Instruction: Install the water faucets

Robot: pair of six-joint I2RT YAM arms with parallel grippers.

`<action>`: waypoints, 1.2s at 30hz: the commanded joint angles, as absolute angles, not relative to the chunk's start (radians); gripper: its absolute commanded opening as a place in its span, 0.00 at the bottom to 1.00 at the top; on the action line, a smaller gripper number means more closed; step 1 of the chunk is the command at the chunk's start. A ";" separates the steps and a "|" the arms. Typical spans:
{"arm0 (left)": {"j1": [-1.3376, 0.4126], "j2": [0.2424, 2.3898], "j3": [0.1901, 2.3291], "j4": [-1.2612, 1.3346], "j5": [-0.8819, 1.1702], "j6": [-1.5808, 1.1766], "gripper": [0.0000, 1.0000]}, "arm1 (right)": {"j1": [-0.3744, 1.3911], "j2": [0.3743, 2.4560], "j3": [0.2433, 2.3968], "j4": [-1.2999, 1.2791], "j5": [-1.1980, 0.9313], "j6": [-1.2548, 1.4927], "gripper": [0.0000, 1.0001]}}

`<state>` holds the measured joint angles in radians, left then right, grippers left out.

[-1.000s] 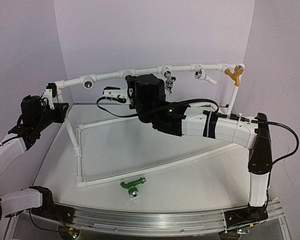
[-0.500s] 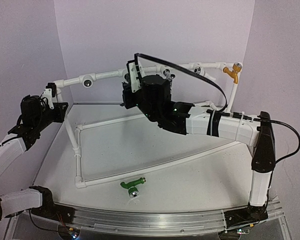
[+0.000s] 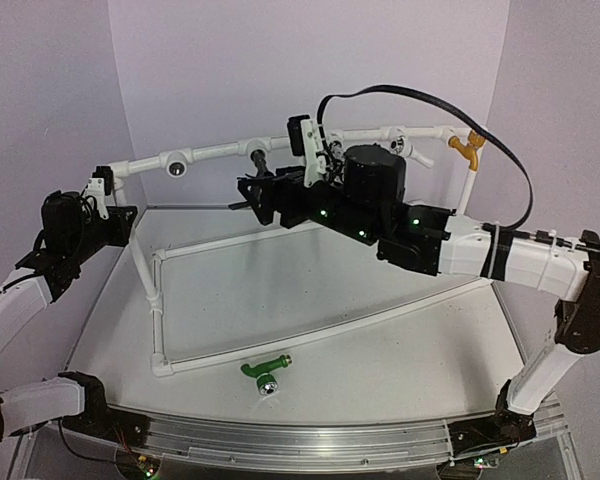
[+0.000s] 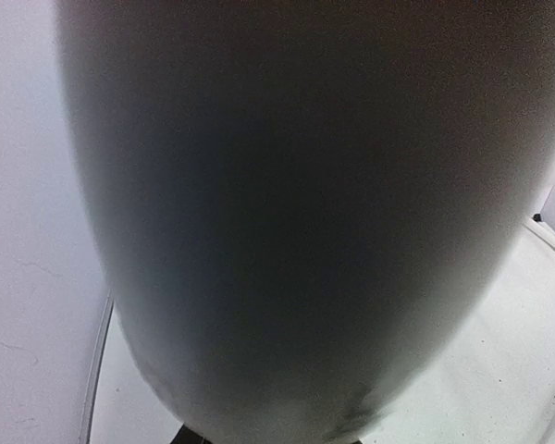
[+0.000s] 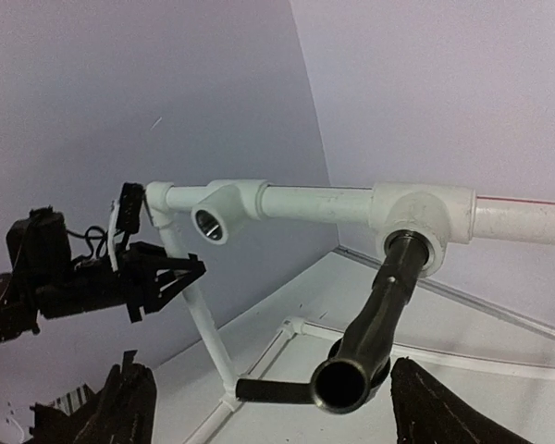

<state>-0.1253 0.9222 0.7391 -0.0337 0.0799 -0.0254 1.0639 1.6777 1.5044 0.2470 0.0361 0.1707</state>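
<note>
We are seeing the right end effector [image 5: 270, 370] hovering at the raised far rail of the white pipe frame [image 3: 215, 152]; its fingers [image 5: 120, 412] are standing spread, one on each side of the dark faucet [image 5: 386, 305], and are not touching it. That faucet is sitting with one end in a tee fitting [image 5: 424, 220] on the far rail; its spout is pointing toward the right wrist camera, and its lever handle [image 5: 270, 390] is sticking out to the left in that view. Further left along the same rail an open socket [image 5: 210, 225] is facing outward. The green faucet [image 3: 264, 371] is lying on the surface [image 3: 400, 360], just on the near side of the frame's near rail and well apart from both arms. An orange-yellow tap [image 3: 467, 149] is sitting at the far right corner of the rail. The left end effector [image 5: 171, 276] is hovering near the far left corner of the frame; we cannot tell whether its fingers are spread or pressed together; a blurred grey shape is filling the left wrist view.
</note>
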 commanded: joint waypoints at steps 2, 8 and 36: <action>-0.130 0.925 0.759 -0.081 0.132 -0.101 0.00 | 1.109 1.546 1.458 0.010 -0.003 -0.240 0.96; -0.130 0.925 0.760 -0.081 0.131 -0.100 0.00 | 1.186 1.516 1.489 -0.175 0.121 -0.876 0.98; -0.130 0.914 0.754 -0.081 0.126 -0.099 0.00 | 1.118 1.962 1.827 0.287 0.612 -2.217 0.84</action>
<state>-0.1253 0.9211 0.7391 -0.0340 0.0792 -0.0254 1.1331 1.9353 1.7718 0.2210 0.5743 -1.9899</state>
